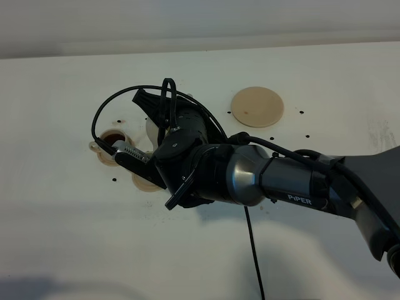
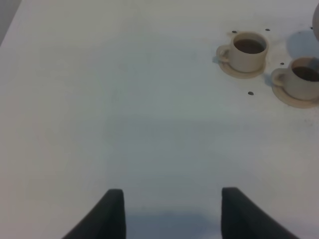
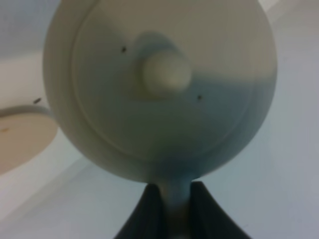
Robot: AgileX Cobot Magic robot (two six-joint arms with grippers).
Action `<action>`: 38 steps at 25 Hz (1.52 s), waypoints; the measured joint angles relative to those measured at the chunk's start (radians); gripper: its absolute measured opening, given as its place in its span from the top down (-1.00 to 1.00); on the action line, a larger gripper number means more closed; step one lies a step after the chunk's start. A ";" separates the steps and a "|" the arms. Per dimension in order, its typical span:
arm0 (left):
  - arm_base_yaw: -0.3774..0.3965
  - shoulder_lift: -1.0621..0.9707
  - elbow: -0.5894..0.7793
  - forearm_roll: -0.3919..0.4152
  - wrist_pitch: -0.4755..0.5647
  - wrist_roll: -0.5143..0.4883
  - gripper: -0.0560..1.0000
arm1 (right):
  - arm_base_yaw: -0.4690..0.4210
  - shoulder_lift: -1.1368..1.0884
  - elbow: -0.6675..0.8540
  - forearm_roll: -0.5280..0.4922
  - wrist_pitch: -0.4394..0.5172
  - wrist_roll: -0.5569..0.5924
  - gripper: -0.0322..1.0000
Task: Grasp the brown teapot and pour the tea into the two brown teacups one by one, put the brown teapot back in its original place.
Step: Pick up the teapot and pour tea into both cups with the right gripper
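Closest to the high camera, the right arm point(image 1: 269, 178): a dark grey forearm stretched from the right edge across the middle of the white table point(image 1: 62, 237), with a black cable point(image 1: 253, 250) trailing below it.

At its far end, the right gripper point(image 3: 172, 191), clamped shut on the loop handle of the brown teapot point(image 3: 159, 89). Black fingers point(image 3: 147, 211) pressed either side of that handle with no gap left. Teapot turned so that its domed lid and round knob point(image 3: 166, 74) face the wrist camera squarely. Seen from the high view, only a pale sliver of the teapot point(image 1: 152, 128) behind the wrist, well to the left of the wide disc saucer point(image 1: 257, 106). Cannot tell from these views whether it hangs clear of the table.

Wide disc saucer bare, lying flat, also glimpsed at the edge of the right wrist view point(image 3: 20, 139), apart from the teapot.

Farther left of the disc saucer than the teapot, the two teacups point(image 2: 247, 51) point(image 2: 304, 79), each upright on a small saucer point(image 2: 234, 69), each holding dark tea, close together but not touching. In the high view one of them in the open point(image 1: 112, 139), the other hidden under the arm save a rim of its saucer.

Left gripper point(image 2: 172, 214) spread wide over bare table, nothing between its fingers point(image 2: 112, 216), well apart from the teacups.
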 joint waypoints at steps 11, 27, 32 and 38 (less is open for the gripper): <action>0.000 0.000 0.000 0.000 0.000 0.000 0.11 | 0.000 0.000 0.000 -0.004 -0.001 -0.025 0.77; 0.000 0.000 0.000 0.000 0.000 0.000 0.11 | 0.000 0.000 0.000 0.056 -0.001 0.007 0.77; 0.000 0.000 0.000 0.000 0.000 0.000 0.11 | 0.000 0.000 0.000 0.093 0.000 0.108 0.77; 0.000 0.000 0.000 0.000 0.000 0.000 0.11 | 0.000 0.000 0.000 0.120 0.017 0.204 0.77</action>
